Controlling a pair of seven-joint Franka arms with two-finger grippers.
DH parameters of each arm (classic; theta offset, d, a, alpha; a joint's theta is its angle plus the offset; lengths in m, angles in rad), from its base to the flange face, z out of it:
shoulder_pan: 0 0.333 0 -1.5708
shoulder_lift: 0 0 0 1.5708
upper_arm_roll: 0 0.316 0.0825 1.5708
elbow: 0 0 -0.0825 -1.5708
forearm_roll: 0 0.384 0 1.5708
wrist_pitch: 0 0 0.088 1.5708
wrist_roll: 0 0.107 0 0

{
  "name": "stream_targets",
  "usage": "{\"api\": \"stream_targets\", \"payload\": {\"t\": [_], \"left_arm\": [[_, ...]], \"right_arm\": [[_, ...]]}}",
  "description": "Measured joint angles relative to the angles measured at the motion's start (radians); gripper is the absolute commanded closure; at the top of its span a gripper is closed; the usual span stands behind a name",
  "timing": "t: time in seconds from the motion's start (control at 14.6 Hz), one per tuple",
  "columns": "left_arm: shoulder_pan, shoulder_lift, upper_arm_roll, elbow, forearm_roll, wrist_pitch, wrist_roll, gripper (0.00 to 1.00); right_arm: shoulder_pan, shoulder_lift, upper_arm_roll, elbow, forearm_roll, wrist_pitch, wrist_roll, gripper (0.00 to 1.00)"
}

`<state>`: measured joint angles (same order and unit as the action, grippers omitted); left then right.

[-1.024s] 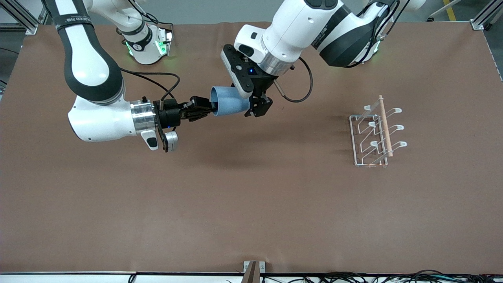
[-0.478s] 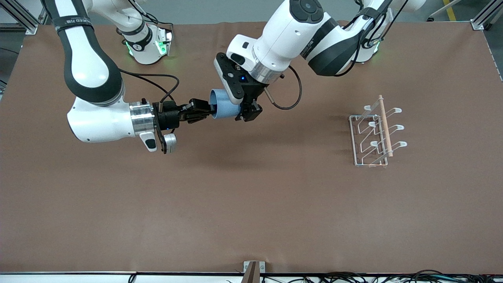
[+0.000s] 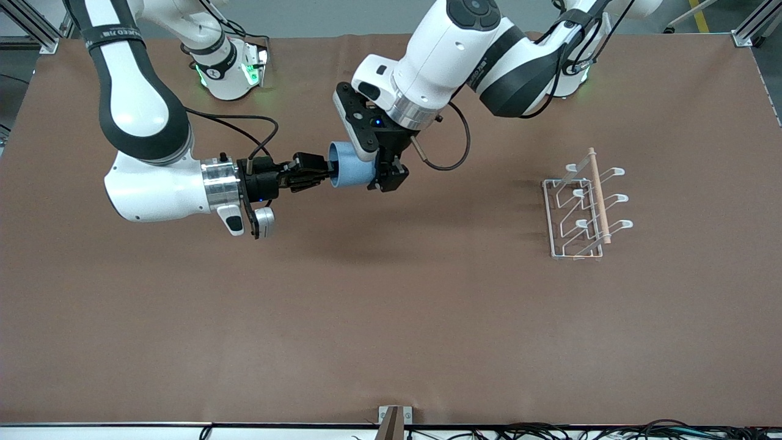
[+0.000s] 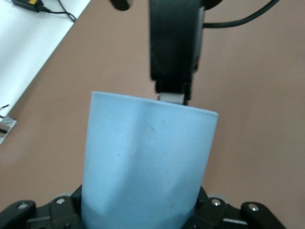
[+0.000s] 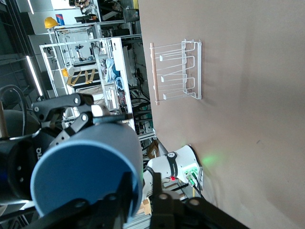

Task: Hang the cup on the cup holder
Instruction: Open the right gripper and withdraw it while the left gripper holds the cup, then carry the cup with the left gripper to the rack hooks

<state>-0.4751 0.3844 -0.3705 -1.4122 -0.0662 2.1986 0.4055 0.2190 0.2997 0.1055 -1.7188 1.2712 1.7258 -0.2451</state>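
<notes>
Held on its side in mid-air over the table (image 3: 391, 318), between the two arms: a light-blue cup (image 3: 349, 172), rim turned toward the right arm's end and closed base toward the left arm's end. Being released at the rim by the right pincer (image 3: 321, 171), one finger inside the mouth and one outside against the wall, as seen from the front. Seen from the right wrist, the same cup (image 5: 90, 164) filling the near field with its flat round base facing away from that camera. Closed around the base end, the left pincer (image 3: 386, 178), reaching down from above with its black fingers on either side of the cup's body. Seen from the left wrist, the cup (image 4: 147, 162) seated between those fingers at their roots, with the right arm's black finger (image 4: 174, 45) hooked over the rim. Only the left pincer clamped on the cup.

Well apart from the pair, toward the left arm's end of the table: a white wire cup holder (image 3: 580, 211) standing on its rectangular base, looped prongs angled upward and a light wooden rod (image 3: 599, 195) along the top. Bare of cups. Also visible from the right wrist, the cup holder (image 5: 178, 71) resting on the brown table.
</notes>
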Motion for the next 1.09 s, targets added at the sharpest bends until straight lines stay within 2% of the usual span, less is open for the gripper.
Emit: {"api": "stream_targets", "payload": {"t": [0.14,0.27,0.41,0.75,0.89,1.09], "left_arm": [[0.006,0.000,0.007,0.003,0.028,-0.033,0.000,0.62],[0.012,-0.005,0.017,0.015,0.042,-0.116,0.000,0.62],[0.032,-0.017,0.024,0.023,0.072,-0.216,0.000,0.61],[0.101,-0.031,0.026,0.024,0.183,-0.438,0.011,0.60],[0.112,-0.031,0.026,0.024,0.246,-0.506,0.012,0.60],[0.140,-0.031,0.026,0.026,0.335,-0.623,0.068,0.60]], "right_arm": [[0.000,0.000,-0.009,0.000,-0.009,0.001,0.000,0.00],[-0.002,-0.004,-0.038,0.002,-0.093,0.014,0.000,0.00],[-0.005,-0.014,-0.079,0.006,-0.248,0.034,0.000,0.00],[-0.025,-0.061,-0.198,0.009,-0.748,0.122,0.000,0.00],[-0.040,-0.065,-0.237,0.009,-0.878,0.129,0.000,0.00],[-0.073,-0.084,-0.281,0.014,-1.022,0.135,0.000,0.00]]}}
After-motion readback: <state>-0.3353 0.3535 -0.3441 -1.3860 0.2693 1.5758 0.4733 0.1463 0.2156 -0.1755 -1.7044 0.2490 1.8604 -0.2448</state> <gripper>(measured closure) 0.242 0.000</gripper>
